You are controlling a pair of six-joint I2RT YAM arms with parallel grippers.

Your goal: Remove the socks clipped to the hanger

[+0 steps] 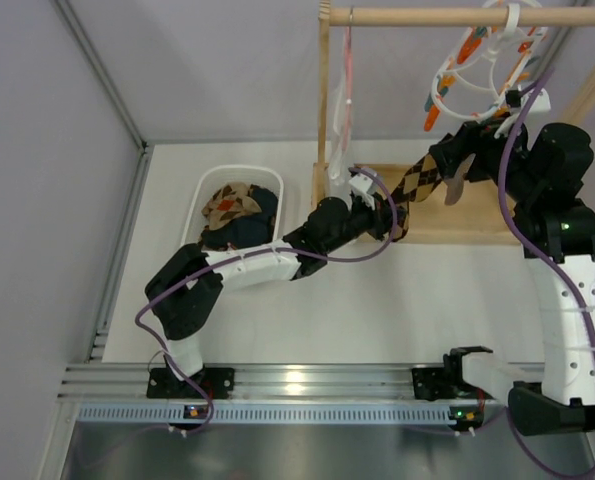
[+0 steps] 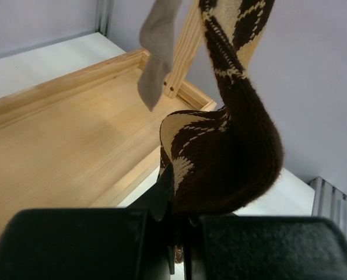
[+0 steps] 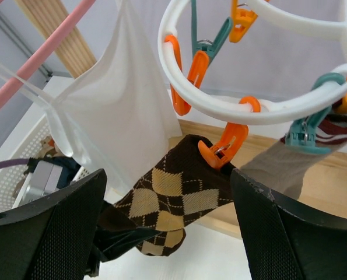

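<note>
Pinched in left gripper: toe of argyle sock, low by wooden base front edge. Long axis up and right to orange clip on hanger rim. Straddling cuff there: right gripper, spread, nearer the clip.

Argyle sock: fuzzy knit cloth, matt. Hanger: smooth glossy white plastic; clips glossy plastic, metal springs. Rack base: pale wood, smooth, matt. Bag: thin white cloth.
</note>
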